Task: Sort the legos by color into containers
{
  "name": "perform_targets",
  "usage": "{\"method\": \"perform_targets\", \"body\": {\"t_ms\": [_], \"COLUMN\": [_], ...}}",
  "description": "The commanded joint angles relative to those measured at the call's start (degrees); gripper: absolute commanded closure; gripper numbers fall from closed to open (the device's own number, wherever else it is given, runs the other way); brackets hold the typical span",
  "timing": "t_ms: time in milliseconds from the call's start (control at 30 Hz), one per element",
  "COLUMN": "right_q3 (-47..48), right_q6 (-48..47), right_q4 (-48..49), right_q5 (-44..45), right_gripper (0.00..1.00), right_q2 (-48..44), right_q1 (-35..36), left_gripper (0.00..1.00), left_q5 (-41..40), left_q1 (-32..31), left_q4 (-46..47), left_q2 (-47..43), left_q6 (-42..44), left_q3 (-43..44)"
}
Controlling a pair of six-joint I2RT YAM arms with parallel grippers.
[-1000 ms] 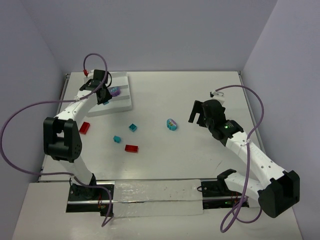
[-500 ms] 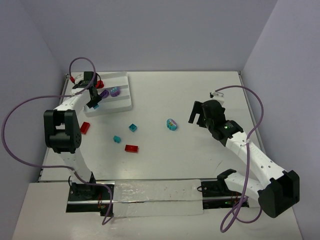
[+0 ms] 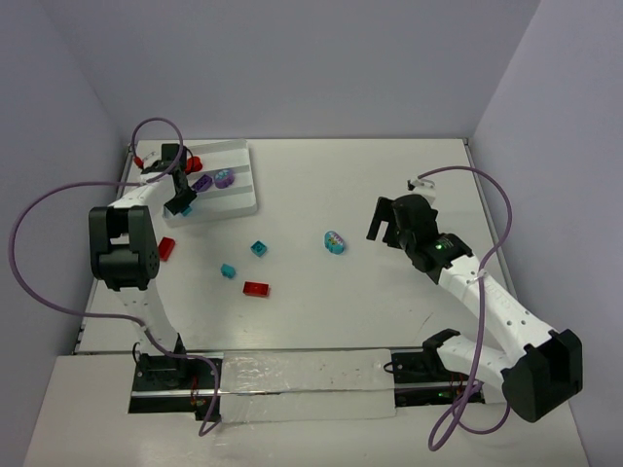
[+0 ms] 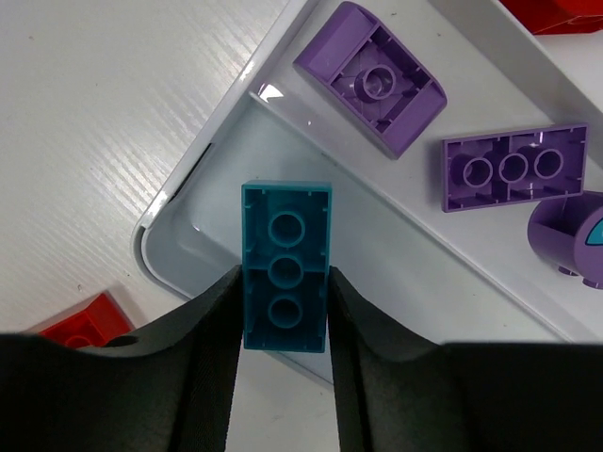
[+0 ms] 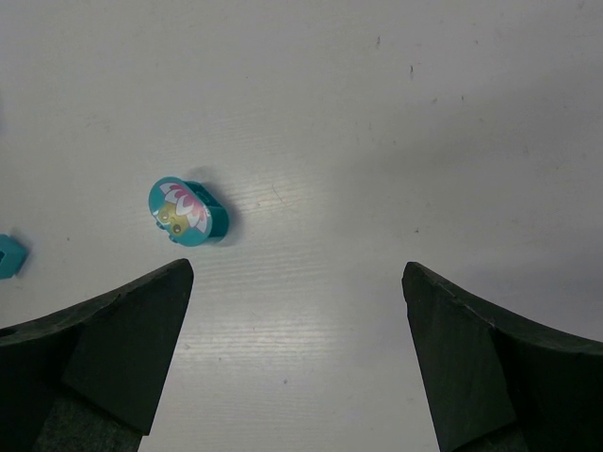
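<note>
My left gripper is opening to let go of a teal brick at the near-left corner of the white tray. The tray holds two purple bricks, a rounded purple piece and a red brick. On the table lie two red bricks, two small teal bricks and a rounded teal piece. My right gripper is open and empty, just right of the rounded teal piece.
A long clear strip with black clamps lies along the near edge between the arm bases. Grey walls close in the table on three sides. Purple cables loop beside both arms.
My left gripper has swung left along the tray's near side with the teal brick in it. The right arm has not moved.
</note>
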Motion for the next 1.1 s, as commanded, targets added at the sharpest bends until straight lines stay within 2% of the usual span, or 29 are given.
{"method": "perform_targets", "body": {"t_ms": [0,67,100,167,233,400,467,500,567,633,867,933,1067], "right_q3": [0.6,0.7,0.7,0.9,0.9,0.9,0.9,0.9,0.3,-0.8,-0.8,-0.7,-0.6], "right_q6": [-0.3,-0.3,-0.3,-0.2,-0.1,0.1,0.4,0.6,1.0,0.7,0.1,0.3,0.6], "right_q4": [2.3,2.2,2.2,2.0,2.0,2.1,2.0,1.9,2.1,2.6,1.3,1.4,1.6], "right_q5": [0.7,0.6,0.5,0.4,0.4,0.3,0.2,0.2,0.5,0.8,2.9,2.4,1.4], "right_gripper": [0.00,0.00,0.00,0.00,0.00,0.00,0.00,0.00,0.00,0.00,0.00,0.00,0.00], "right_q2": [0.4,0.6,0.6,0.4,0.2,0.2,0.0,-0.3,-1.3,-3.6,-4.7,-4.0,-3.2], "right_q1": [0.6,0.5,0.6,0.6,0.6,0.6,0.6,0.6,0.6,0.6,0.5,0.5,0.6], "left_gripper": [0.45,0.34,0.32,0.21,0.15,0.15,0.15,0.15,0.15,0.13,0.11,0.06,0.02], "left_q5": [0.6,0.6,0.7,0.7,-0.1,-2.7,-3.3,-2.4,4.9,6.0,5.5,4.9,4.7], "left_q1": [0.4,0.3,0.3,-0.1,-1.0,-7.7,-13.0,-15.7,-19.3,-23.6,-31.0,-31.9,-32.6], "left_q4": [1.9,1.6,1.5,1.4,1.4,-0.7,-0.4,-0.1,1.6,1.1,-0.5,-1.5,-3.0], "left_q2": [-1.2,-1.8,-2.1,-4.0,-6.1,-12.2,-15.5,-16.6,-18.8,-19.3,-19.9,-17.8,-14.6], "left_q6": [-0.2,0.1,0.2,0.8,1.5,4.6,7.2,8.8,13.5,14.5,10.6,11.0,9.4], "left_q3": [0.8,1.3,1.5,1.8,1.8,1.9,-0.9,-1.9,-4.5,-6.7,-12.9,-13.3,-12.3]}}
